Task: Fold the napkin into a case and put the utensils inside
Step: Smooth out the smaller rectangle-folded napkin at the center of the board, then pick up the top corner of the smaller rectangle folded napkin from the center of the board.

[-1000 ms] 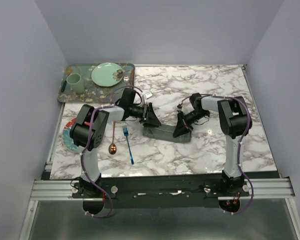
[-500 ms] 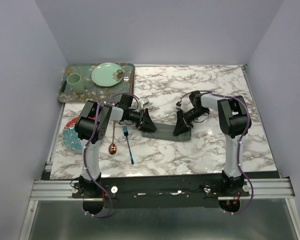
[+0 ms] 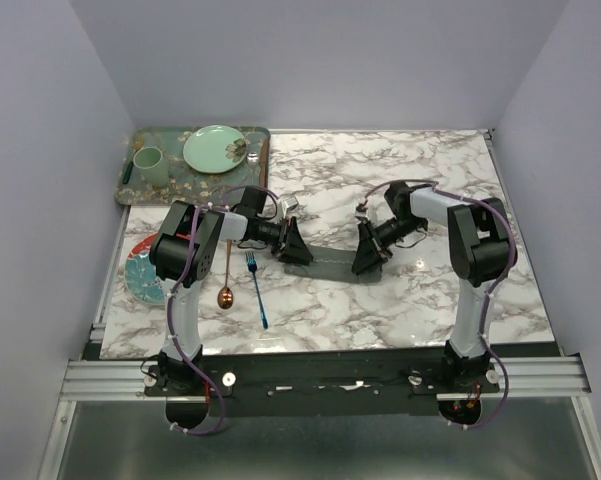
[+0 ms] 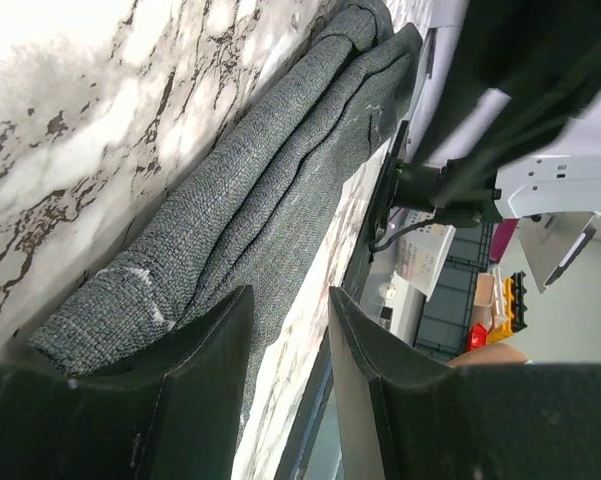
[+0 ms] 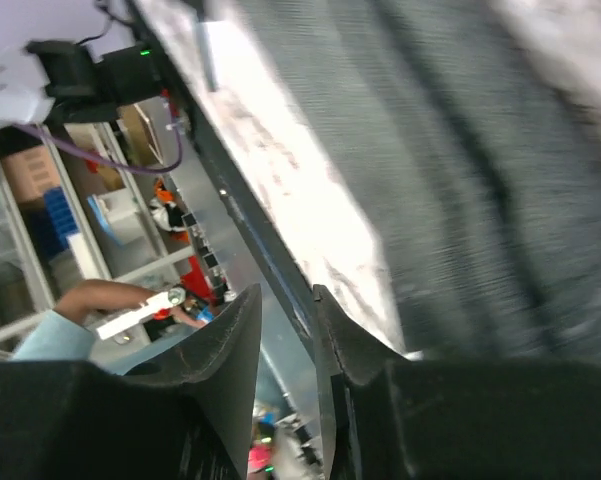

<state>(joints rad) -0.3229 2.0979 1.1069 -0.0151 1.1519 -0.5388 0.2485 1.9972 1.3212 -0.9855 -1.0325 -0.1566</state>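
Note:
The napkin (image 3: pixel 330 263) lies folded into a narrow dark grey strip, the case, in the middle of the marble table. My left gripper (image 3: pixel 298 250) sits low at its left end and my right gripper (image 3: pixel 367 258) at its right end. In the left wrist view the folded cloth (image 4: pixel 280 180) runs away from my open left gripper (image 4: pixel 290 310), one finger resting over its near end, nothing between the fingers. The right wrist view is blurred: cloth (image 5: pixel 460 150) lies beside the open right gripper (image 5: pixel 285 300). The blue fork (image 3: pixel 257 290) and copper spoon (image 3: pixel 226 282) lie left of the napkin.
A patterned green tray (image 3: pixel 260 135) at the back left holds a green cup (image 3: pixel 148 164) and a pale green plate (image 3: pixel 214 148). A colourful plate (image 3: pixel 138 278) lies under the left arm. The table's front edge (image 3: pixel 330 350) is close in front of the fork.
The left gripper slid a little to the left along the cloth, then held still. The right gripper's jaws have widened and its arm has swung slightly to the right.

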